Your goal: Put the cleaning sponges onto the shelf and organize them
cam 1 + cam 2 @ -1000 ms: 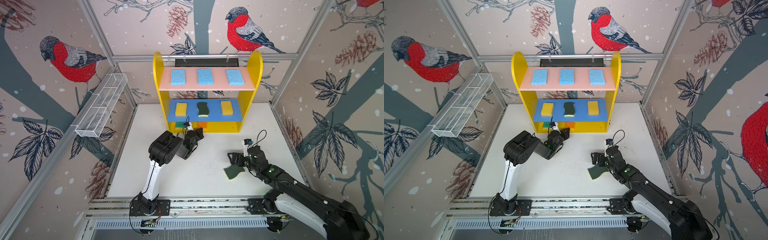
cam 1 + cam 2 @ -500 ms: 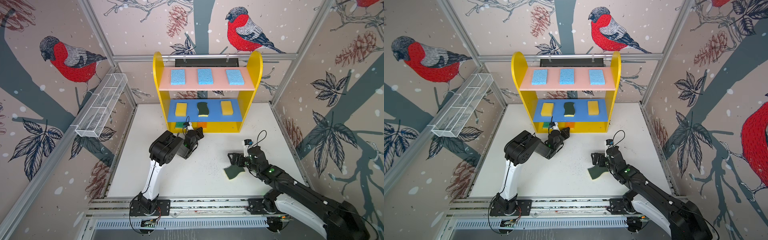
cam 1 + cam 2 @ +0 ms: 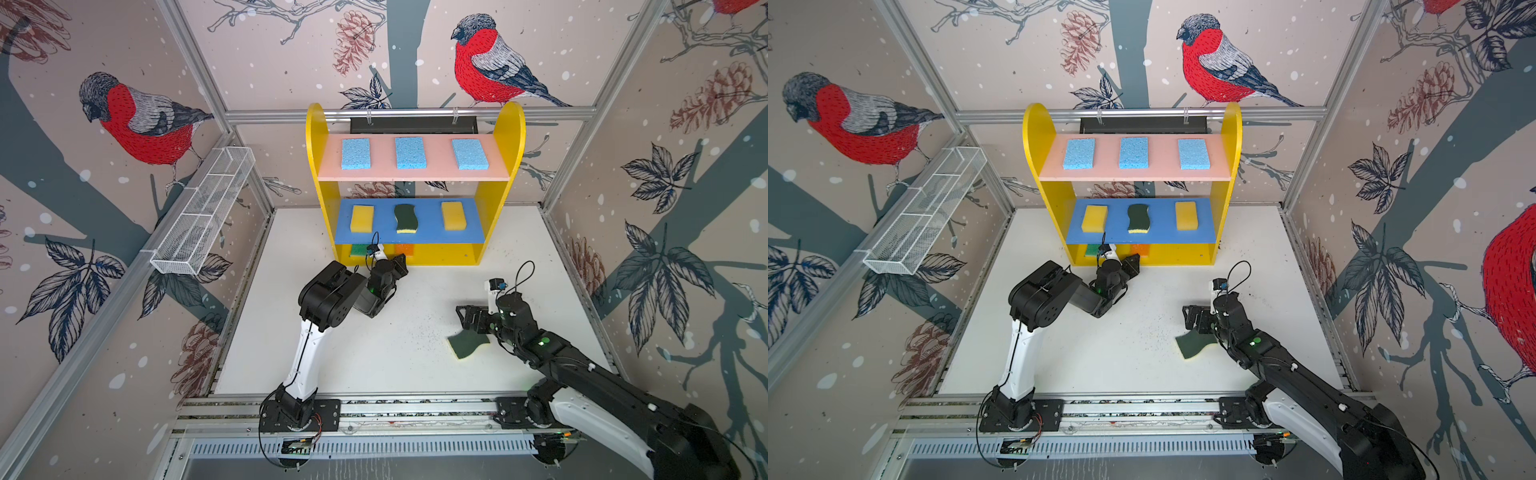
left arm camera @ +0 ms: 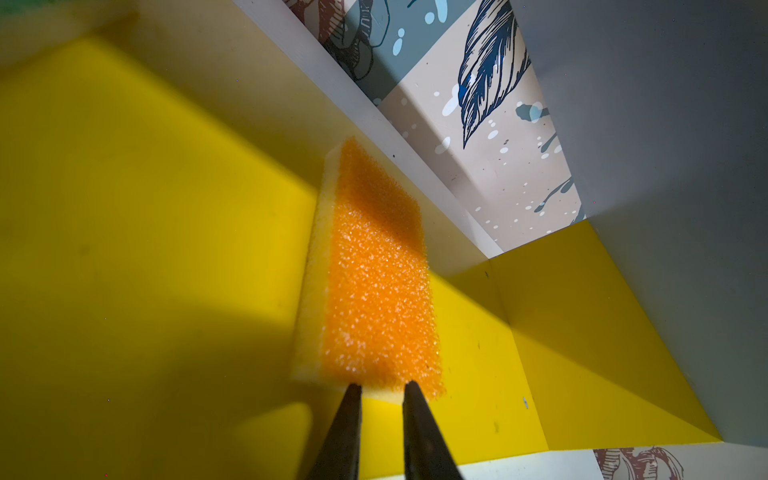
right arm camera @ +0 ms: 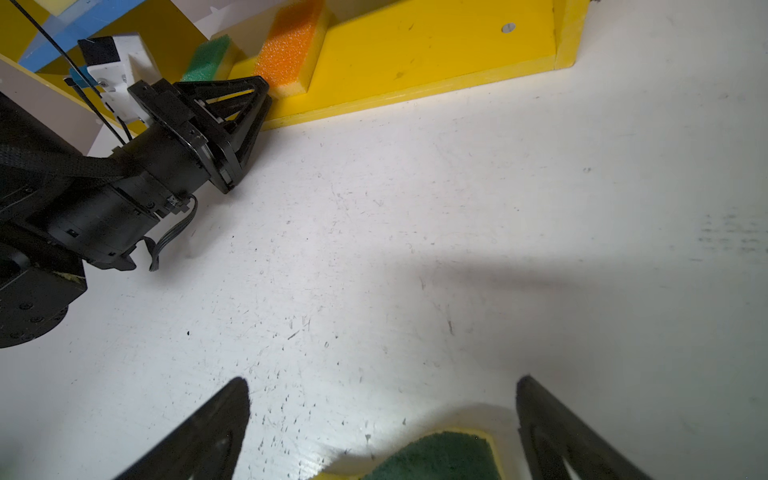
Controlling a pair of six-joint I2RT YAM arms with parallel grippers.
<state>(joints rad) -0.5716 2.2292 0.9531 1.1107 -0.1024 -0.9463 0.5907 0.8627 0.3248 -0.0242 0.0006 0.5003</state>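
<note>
The shelf (image 3: 509,137) holds three light-blue sponges (image 3: 410,153) on its pink board. Two yellow blocks (image 3: 361,218) and a wavy scourer (image 3: 405,218) lie on the blue board. On the yellow bottom lie a green-topped sponge (image 5: 208,56) and an orange-topped sponge (image 4: 378,274). My left gripper (image 4: 381,386) is shut, its tips against the orange-topped sponge's near end at the shelf's front. A second dark-green scourer (image 3: 467,343) lies flat on the table. My right gripper (image 5: 380,390) hangs open just above its edge, one finger on each side.
A long white wire-mesh basket (image 3: 203,216) hangs on the left wall. The left arm's elbow (image 3: 328,295) stands over the table's middle left. The white table (image 3: 395,353) shows dark crumbs near the scourer.
</note>
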